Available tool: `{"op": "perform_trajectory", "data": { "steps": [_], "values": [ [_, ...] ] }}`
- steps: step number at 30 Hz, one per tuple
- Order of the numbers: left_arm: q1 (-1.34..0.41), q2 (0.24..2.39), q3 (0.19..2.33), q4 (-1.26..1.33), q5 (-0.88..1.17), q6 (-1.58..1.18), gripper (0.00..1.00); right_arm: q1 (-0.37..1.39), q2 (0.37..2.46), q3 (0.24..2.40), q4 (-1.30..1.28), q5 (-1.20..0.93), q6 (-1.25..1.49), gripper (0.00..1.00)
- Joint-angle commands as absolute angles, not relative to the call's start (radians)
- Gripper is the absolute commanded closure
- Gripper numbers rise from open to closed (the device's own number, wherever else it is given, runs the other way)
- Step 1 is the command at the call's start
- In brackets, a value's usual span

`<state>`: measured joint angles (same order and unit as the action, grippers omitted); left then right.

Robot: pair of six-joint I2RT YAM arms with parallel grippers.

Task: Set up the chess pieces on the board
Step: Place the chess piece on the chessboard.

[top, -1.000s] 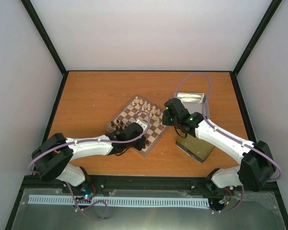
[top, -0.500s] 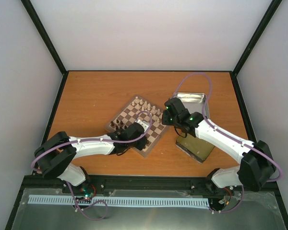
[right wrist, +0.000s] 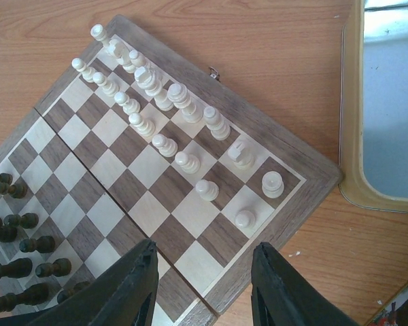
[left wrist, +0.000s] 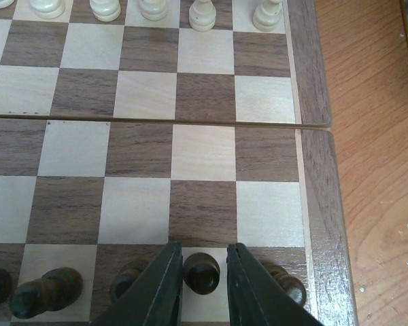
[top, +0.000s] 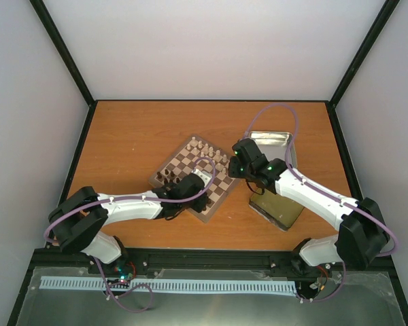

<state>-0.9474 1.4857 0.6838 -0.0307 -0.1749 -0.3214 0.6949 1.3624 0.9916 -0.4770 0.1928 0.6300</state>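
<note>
Nearest me, the left arm [top: 122,207] lies low across the table [top: 122,136] & reaches the near edge of the board [left wrist: 317,197]. The left gripper [left wrist: 202,248] is down on the 2nd row there. Its jaws are only a tiny bit apart, 1 on each side of a dark pawn [left wrist: 201,273]. The pawn stands on a cream square, 2nd in from the board's side rim. 1 jaw looks right up against it. On the other side I see a thin gap, so it doesn't look squeezed. More dark pieces [left wrist: 46,292] sit in that same row, 1 just beside each jaw & others further along. From the right wrist view they seem to fill approx 2 rows, but they're small & I can't count them.

The board sits turned, corner-on, nr the middle of the table. Its middle rows show bare checks.

On the far side stand the cream pieces [right wrist: 164,115] in 2 neat rows, all upright.

The right gripper [right wrist: 204,246] hangs above the board's right side w/ jaws wide apart & nothing btwn them. The right arm [top: 313,197] crosses over a gold tin [top: 283,214] lying just right of the board. Further back is a silver tin [top: 275,141], close to the board's corner w/ a small gap.
</note>
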Motion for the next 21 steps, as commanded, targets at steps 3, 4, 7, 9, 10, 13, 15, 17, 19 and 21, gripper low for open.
{"op": "perform_trajectory", "data": {
  "steps": [3,4,7,9,10,13,15,17,19,21],
  "values": [
    [-0.959,1.426,0.749,-0.056,-0.179,-0.320,0.78,0.687,1.360,0.995,-0.470,0.193,0.642,0.61],
    [-0.959,1.408,0.755,-0.065,-0.183,-0.324,0.76,0.687,1.353,0.995,-0.471,0.193,0.642,0.60],
    [-0.959,1.346,0.778,-0.096,-0.209,-0.339,0.67,0.687,1.330,0.993,-0.471,0.196,0.635,0.60],
    [-0.959,1.297,0.797,-0.121,-0.232,-0.344,0.62,0.687,1.309,0.991,-0.480,0.211,0.627,0.56],
    [-0.959,1.261,0.807,-0.137,-0.254,-0.348,0.58,0.687,1.295,0.990,-0.483,0.220,0.619,0.54],
    [-0.958,1.162,0.835,-0.186,-0.316,-0.354,0.50,0.687,1.239,0.974,-0.502,0.265,0.593,0.50],
    [-0.959,1.080,0.841,-0.213,-0.362,-0.354,0.43,0.687,1.188,0.956,-0.520,0.306,0.573,0.48],
    [-0.959,0.993,0.837,-0.235,-0.392,-0.335,0.39,0.687,1.133,0.928,-0.539,0.346,0.545,0.48],
    [-0.959,0.910,0.825,-0.228,-0.391,-0.298,0.33,0.687,1.075,0.906,-0.563,0.371,0.539,0.47],
    [-0.958,0.834,0.823,-0.248,-0.411,-0.290,0.23,0.687,1.006,0.883,-0.584,0.382,0.531,0.47]
  ]
}}
